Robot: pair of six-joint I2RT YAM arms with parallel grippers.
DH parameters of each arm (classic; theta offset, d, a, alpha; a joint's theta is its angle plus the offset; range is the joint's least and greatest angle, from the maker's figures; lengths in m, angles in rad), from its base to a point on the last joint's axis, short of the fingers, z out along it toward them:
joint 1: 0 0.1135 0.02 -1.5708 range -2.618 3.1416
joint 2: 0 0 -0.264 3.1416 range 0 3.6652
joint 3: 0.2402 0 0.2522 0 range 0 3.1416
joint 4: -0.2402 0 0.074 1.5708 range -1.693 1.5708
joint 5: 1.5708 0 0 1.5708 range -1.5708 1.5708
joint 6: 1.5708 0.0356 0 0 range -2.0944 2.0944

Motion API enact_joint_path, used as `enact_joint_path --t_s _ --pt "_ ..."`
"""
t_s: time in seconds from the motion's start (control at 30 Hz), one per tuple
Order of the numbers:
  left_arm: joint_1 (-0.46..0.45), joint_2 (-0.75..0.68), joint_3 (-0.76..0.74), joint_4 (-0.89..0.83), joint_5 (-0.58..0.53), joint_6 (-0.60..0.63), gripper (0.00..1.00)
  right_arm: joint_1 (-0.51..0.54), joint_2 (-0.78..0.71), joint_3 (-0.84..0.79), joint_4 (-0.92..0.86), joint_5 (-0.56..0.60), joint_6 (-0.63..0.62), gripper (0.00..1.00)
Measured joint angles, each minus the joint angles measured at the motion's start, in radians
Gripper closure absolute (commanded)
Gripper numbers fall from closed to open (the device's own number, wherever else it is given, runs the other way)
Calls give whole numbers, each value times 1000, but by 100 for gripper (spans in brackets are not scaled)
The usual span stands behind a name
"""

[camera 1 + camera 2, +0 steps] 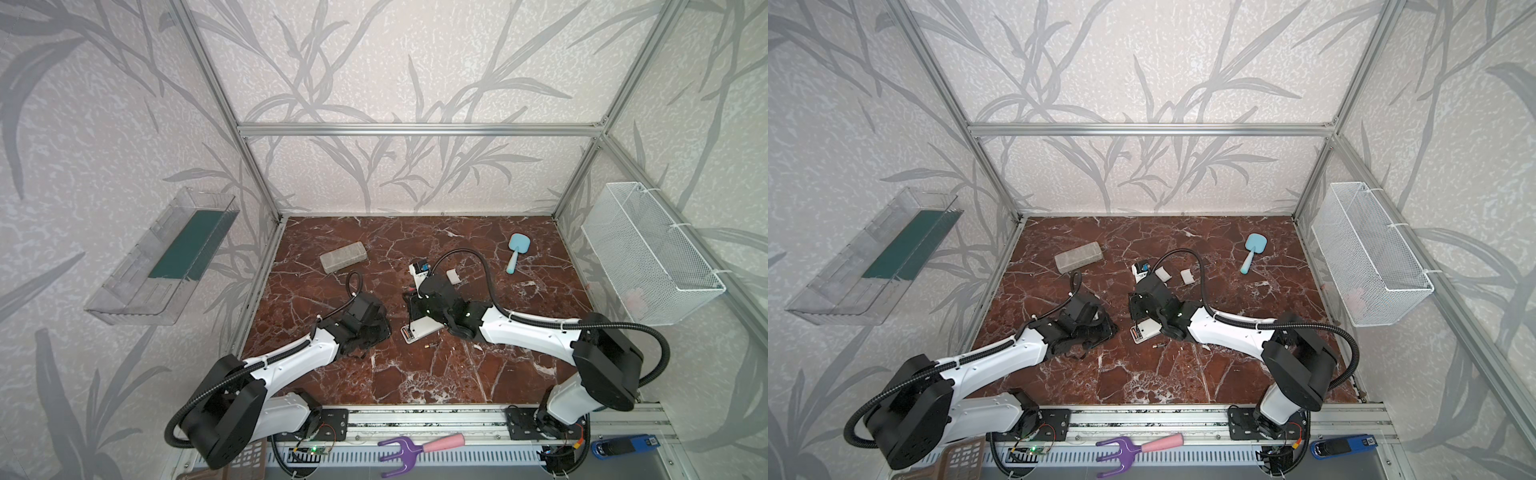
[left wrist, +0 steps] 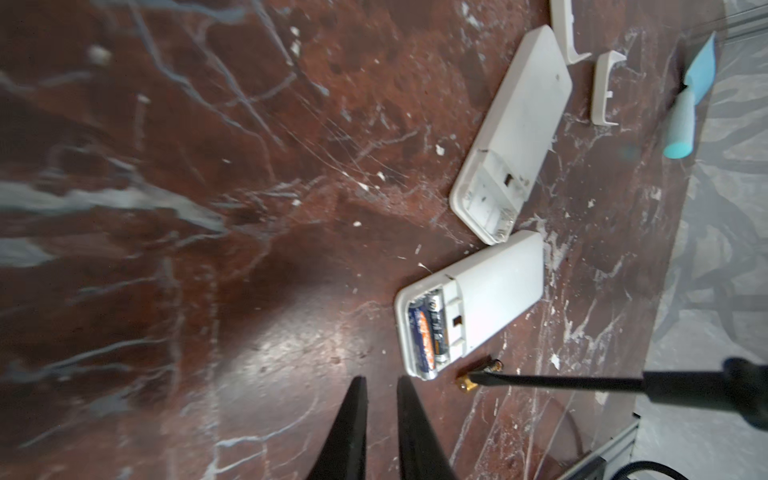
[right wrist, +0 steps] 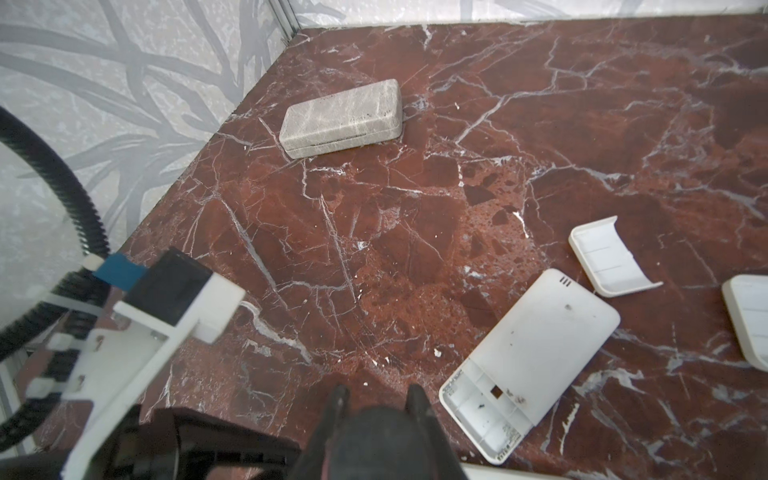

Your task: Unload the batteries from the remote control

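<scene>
See the remote [image 2: 498,291] lying face down on the red-brown marble worktop [image 2: 208,208], battery bay uncovered at the end nearer to the left gripper [image 2: 380,384]. Find the batteries [image 2: 426,332] inside this bay, side by side, dark blue with orange print. Note, just beside that same end, on the bare worktop, a small dark cylinder [image 2: 478,374] with gold ends, apart from the flat tip of the screwdriver [image 2: 561,380], which is over the battery bay; cannot tell for sure about real contact with the bay. Find the left gripper low and near the bay end of the remote but apart from it, fingers [image 2: 353,419] parted by only a narrow gap, pinching nothing. See the right gripper [image 3: 377,401] pressed on the dark handle of the screwdriver. In both top views, find the remote [image 1: 422,331] [image 1: 1150,331] partly under the right arm, with the small dark cylinder [image 1: 430,345] [image 1: 1158,345] just in front. Beyond the remote, see a second remote [image 3: 536,353], also face down, bay uncovered with white ribs showing. Near it, note a white cover [image 3: 606,262] and another white cover [image 3: 750,324], both loose on the worktop. Toward the back left corner, well apart, find a grey case [image 3: 340,118].
</scene>
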Motion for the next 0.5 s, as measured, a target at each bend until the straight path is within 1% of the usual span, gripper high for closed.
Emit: enact_joint_path --t_s 0.23,0.5 --pt "-29 67 -69 149 46 -79 91 19 41 -2 71 8 -61 100" --pt "-43 139 -97 264 87 -135 94 54 56 -14 110 18 -137 100"
